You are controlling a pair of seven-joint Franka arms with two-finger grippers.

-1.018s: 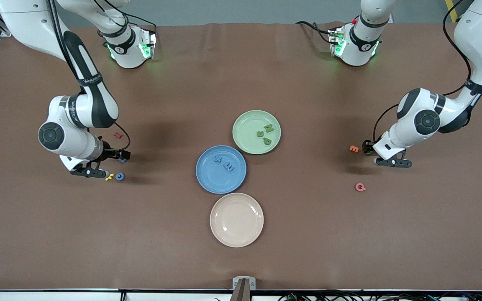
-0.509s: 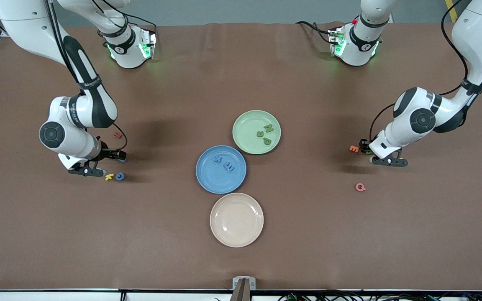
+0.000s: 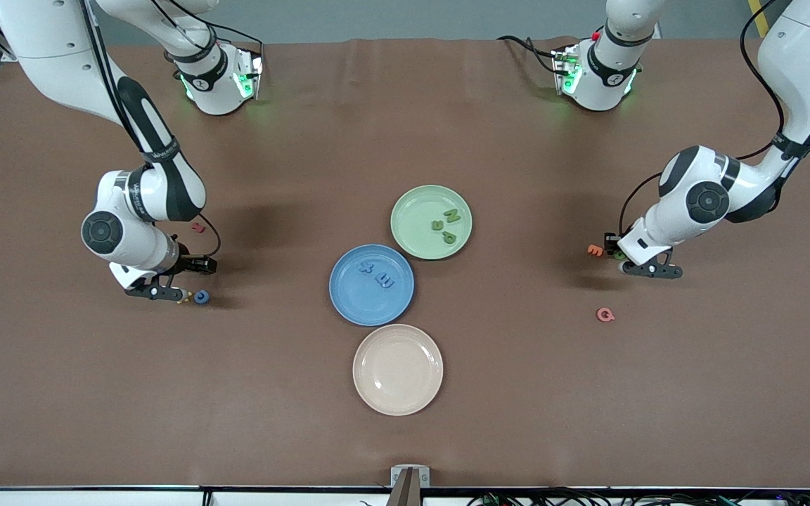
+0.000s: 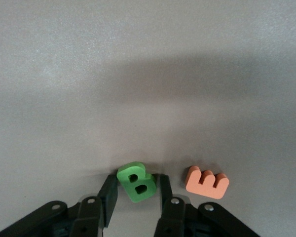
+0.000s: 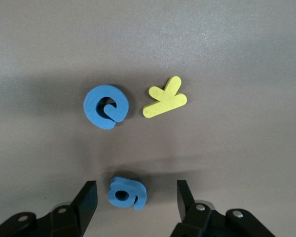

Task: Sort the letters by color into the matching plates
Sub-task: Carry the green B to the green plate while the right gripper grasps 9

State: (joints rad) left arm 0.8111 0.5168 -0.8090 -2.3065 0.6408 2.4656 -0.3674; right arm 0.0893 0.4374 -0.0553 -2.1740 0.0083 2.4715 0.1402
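Since these small foam letters look light, soft and squashy, flat sides suit pinching. Left gripper point(image 4: 136, 190) is closing on green foam B point(image 4: 136, 181), beside orange foam E point(image 4: 207, 181). Right gripper point(image 5: 136, 201) is spread around blue foam 6-shape point(image 5: 128, 193), near blue ring letter point(image 5: 106, 106) (yellow K point(image 5: 165, 98) alongside). Round blue plate point(image 3: 349, 302) holds two letters; pale green plate point(image 3: 412, 211) three.
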